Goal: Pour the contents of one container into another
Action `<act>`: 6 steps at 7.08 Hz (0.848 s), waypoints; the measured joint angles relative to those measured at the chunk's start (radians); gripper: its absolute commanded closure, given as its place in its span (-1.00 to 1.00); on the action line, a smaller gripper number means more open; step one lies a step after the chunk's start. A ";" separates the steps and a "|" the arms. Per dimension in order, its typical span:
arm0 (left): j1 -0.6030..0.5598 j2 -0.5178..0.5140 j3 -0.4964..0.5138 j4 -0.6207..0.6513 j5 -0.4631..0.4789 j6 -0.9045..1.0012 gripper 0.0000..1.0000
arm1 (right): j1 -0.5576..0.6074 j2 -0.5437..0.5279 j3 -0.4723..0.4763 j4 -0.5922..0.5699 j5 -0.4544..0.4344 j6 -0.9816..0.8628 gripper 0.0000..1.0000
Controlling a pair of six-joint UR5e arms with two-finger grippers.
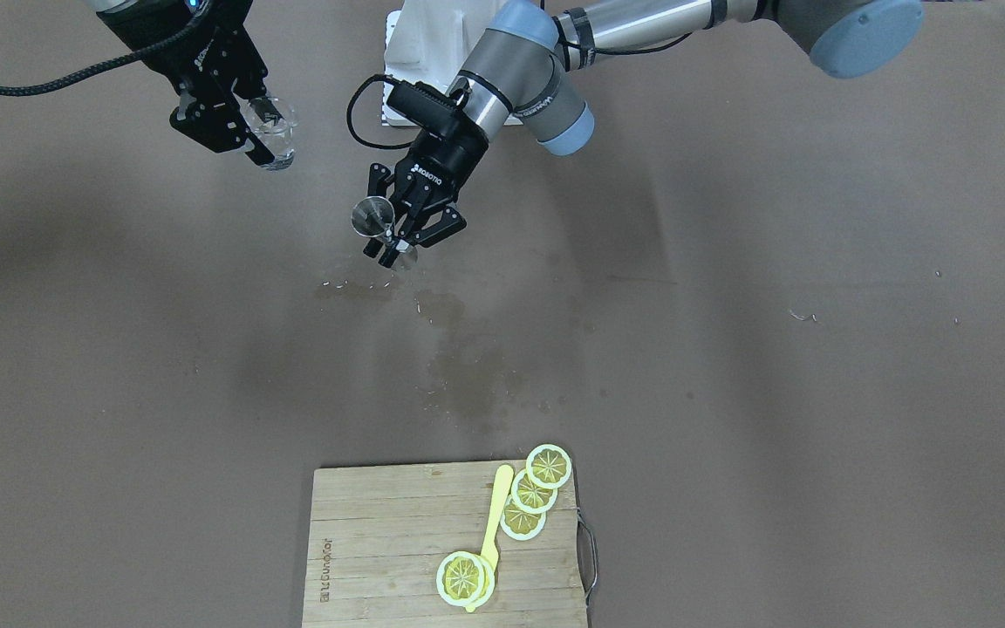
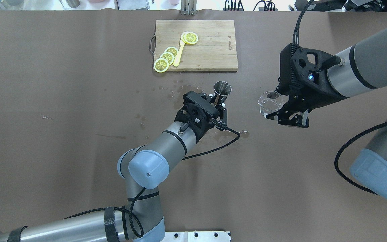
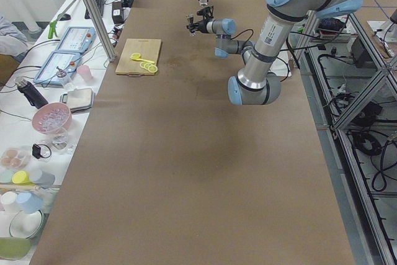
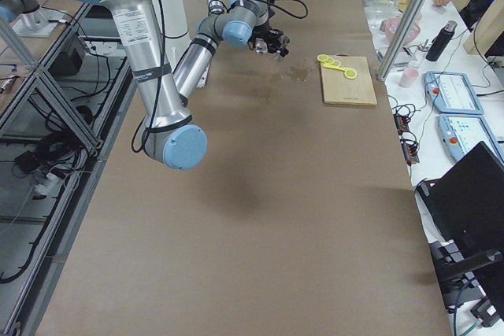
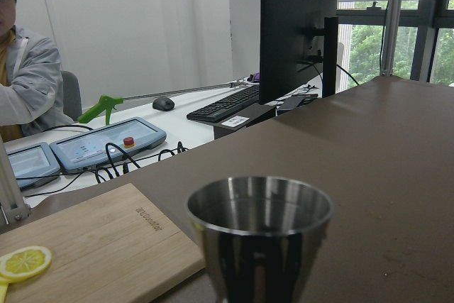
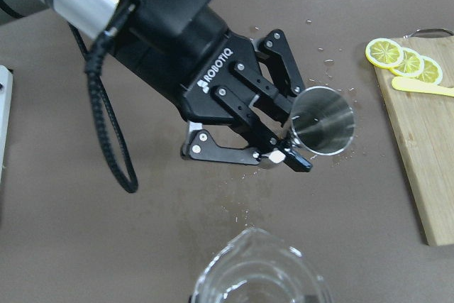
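Note:
A steel jigger (image 2: 221, 90) is held upright above the table in my left gripper (image 2: 217, 101), which is shut on its waist; it also shows as the jigger (image 1: 374, 218), the jigger (image 6: 323, 120) and, close up, the jigger (image 5: 259, 232). The left gripper (image 6: 287, 148) appears from above in the right wrist view. A clear glass beaker (image 2: 270, 103) is held in the air by my right gripper (image 2: 282, 112), shut on it, well to the right of the jigger. The beaker (image 1: 270, 129) and beaker rim (image 6: 259, 274) show too.
A wooden cutting board (image 2: 210, 47) at the table's far side carries lemon slices (image 2: 166, 57) and a yellow spoon (image 2: 178, 53). Wet spots (image 1: 459, 375) mark the brown table between board and grippers. A cable (image 2: 213, 148) trails from the left wrist.

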 measured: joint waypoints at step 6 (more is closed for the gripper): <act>0.005 0.001 -0.002 -0.001 0.002 0.000 1.00 | 0.061 0.159 -0.105 -0.217 0.041 -0.186 1.00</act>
